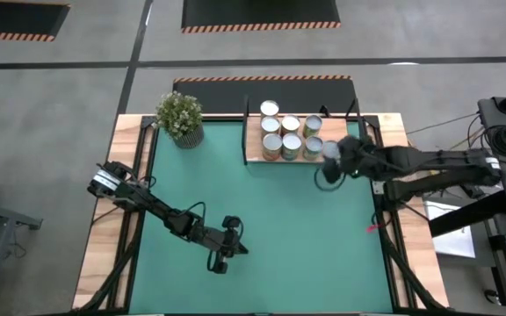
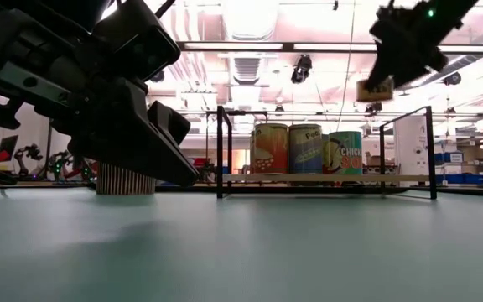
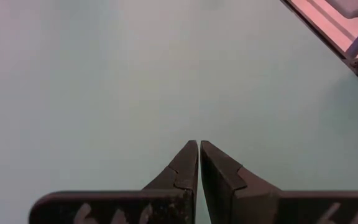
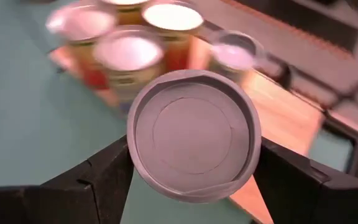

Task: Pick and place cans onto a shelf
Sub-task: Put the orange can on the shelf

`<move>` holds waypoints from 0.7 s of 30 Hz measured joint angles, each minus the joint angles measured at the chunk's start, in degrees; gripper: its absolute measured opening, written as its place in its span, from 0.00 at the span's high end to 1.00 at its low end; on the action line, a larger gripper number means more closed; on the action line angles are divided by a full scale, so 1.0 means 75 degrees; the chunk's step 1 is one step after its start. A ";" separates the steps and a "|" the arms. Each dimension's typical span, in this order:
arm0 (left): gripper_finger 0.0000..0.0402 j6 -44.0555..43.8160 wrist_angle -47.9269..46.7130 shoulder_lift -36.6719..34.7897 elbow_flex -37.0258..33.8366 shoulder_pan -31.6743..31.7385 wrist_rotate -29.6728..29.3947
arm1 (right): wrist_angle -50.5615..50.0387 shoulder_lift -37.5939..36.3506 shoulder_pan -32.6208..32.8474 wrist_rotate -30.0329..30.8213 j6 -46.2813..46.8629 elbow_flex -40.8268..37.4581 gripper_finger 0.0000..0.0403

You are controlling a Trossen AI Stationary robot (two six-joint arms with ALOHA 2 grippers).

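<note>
The shelf [image 1: 255, 160], a light-wood board with black posts, lies at the far side of the green mat [image 1: 262, 228]. Several cans [image 1: 290, 125] stand upright on it; in the low view they show as orange, blue and green labels [image 2: 271, 148]. My right gripper [image 1: 330, 165] hovers by the shelf's near right corner, shut on one more can [image 4: 194, 134], also seen high up in the low view as the can [image 2: 374, 88]. My left gripper [image 3: 199, 144] is shut over the bare mat near the front left [image 1: 214, 263], holding nothing. My right gripper pinches the can's round side wall [image 4: 133, 149] between its two fingers [image 4: 107, 177], one on each side, just below its grey round end. The fingers slant downward toward the shelf. The can is lifted clear of mat and shelf and is tilted.
A potted green plant [image 1: 180, 117] stands at the mat's far left corner. Black upright posts [image 2: 221, 151] frame the shelf's ends. Open green mat lies between the two arms. Bare wood strips [image 1: 104, 246] border the mat left and right.
</note>
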 joint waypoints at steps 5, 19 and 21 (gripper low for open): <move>1.00 0.0102 0.0001 0.0000 0.0000 0.0000 -0.0003 | -0.0183 -0.0419 -0.1132 -0.0763 0.0630 -0.0515 0.32; 1.00 0.0112 0.0006 0.0000 -0.0030 0.0000 -0.0003 | 0.0382 -0.0120 -0.2778 -0.1068 0.0784 -0.1313 0.32; 1.00 0.0110 -0.0002 0.0000 -0.0054 0.0000 0.0000 | 0.0637 -0.0128 -0.2781 -0.1068 0.0791 -0.1431 0.32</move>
